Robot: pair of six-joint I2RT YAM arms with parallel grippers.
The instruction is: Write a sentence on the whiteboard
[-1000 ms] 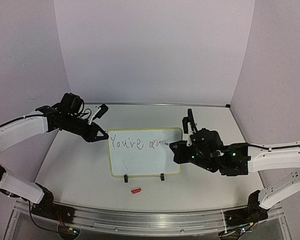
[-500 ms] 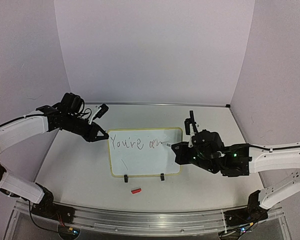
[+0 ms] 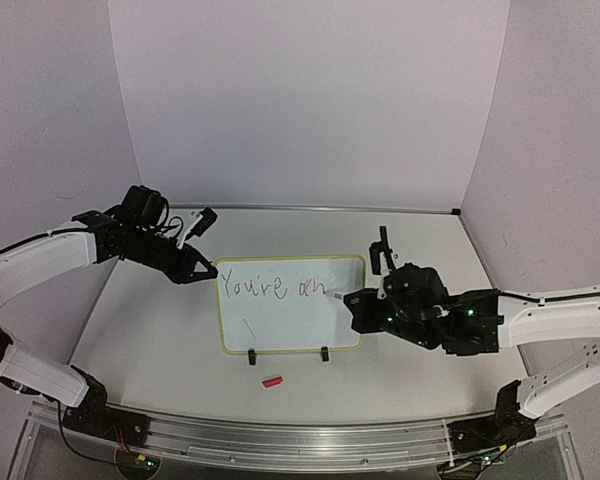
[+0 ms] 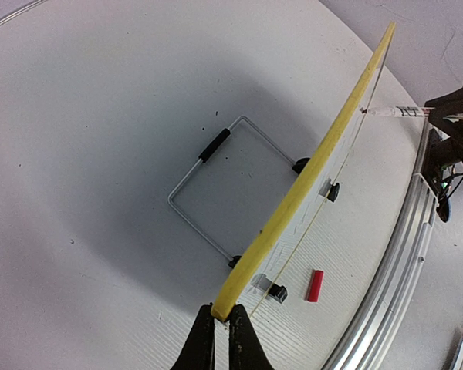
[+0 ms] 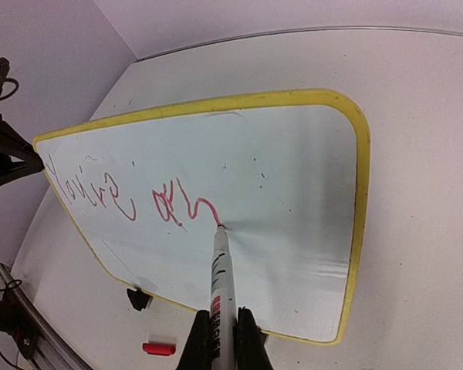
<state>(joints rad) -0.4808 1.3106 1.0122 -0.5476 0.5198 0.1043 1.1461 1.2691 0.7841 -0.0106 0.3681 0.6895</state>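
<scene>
At the worktop's point(image 3: 140, 340) near edge lies a red cap point(image 3: 271, 381). Just beyond, the whiteboard point(image 3: 280, 325) stands tilted, with the unfinished sentence point(image 3: 270, 288) along its top. The right pincer point(image 3: 355, 298) grips a marker point(image 5: 219, 277) whose tip touches the board. The left pincer point(image 3: 206, 270) pinches the board's far-left corner.

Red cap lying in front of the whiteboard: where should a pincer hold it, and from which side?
Probably across its narrow middle, coming straight down from above: the red cap lies flat on the table, clear of the feet of the whiteboard.
</scene>
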